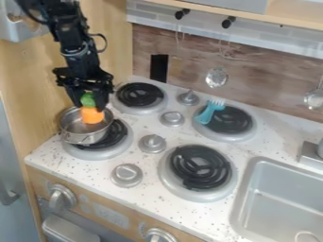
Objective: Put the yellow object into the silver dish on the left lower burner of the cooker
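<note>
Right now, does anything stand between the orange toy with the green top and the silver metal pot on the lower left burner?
Nothing visible does. The black two-finger gripper holds the orange toy with the green top over the open silver metal pot. The teal utensil lies well off to the right.

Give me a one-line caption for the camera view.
End effector holding an orange, green-topped object over the silver pot on the lower-left burner.

No text or numbers readable; front display panel [111, 216] too blurred to make out.
</note>
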Available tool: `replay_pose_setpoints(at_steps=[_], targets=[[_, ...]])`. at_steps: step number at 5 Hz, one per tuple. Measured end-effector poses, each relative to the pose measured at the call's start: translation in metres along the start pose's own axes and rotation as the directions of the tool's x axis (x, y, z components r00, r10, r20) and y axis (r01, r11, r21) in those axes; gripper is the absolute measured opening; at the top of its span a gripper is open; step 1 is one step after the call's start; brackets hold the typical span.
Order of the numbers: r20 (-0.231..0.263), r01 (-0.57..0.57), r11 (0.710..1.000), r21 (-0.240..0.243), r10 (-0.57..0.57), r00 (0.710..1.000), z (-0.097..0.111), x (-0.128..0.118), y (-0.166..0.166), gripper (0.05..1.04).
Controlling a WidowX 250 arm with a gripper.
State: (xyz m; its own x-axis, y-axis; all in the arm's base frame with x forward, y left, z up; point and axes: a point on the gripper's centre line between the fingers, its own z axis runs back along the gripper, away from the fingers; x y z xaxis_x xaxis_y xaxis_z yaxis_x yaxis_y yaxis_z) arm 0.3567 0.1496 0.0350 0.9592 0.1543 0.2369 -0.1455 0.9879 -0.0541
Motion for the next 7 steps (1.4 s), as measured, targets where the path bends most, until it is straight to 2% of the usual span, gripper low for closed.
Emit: replay_pose_setpoints(at_steps=[1,2,3,4,5,6,7], targets=[[-0.026,0.010,1.000,0.018,-0.009,1.000,-0.012,0.012,0.003,0.587],[-0.075,-0.005,1.000,0.016,0.006,0.997,-0.027,0.012,0.008,0.587],[-0.131,-0.026,1.000,0.012,0.027,0.991,-0.039,0.004,0.013,0.661],[-0.137,-0.027,1.000,0.009,0.028,0.990,-0.039,0.004,0.013,0.965],[-0.148,0.004,1.000,-0.001,-0.004,0.989,-0.039,0.005,0.005,1.015],[-0.113,0.103,0.995,-0.010,-0.103,0.988,-0.021,0.017,-0.018,1.003],[-0.051,0.258,0.966,-0.029,-0.260,0.964,0.004,0.034,-0.072,0.999]])
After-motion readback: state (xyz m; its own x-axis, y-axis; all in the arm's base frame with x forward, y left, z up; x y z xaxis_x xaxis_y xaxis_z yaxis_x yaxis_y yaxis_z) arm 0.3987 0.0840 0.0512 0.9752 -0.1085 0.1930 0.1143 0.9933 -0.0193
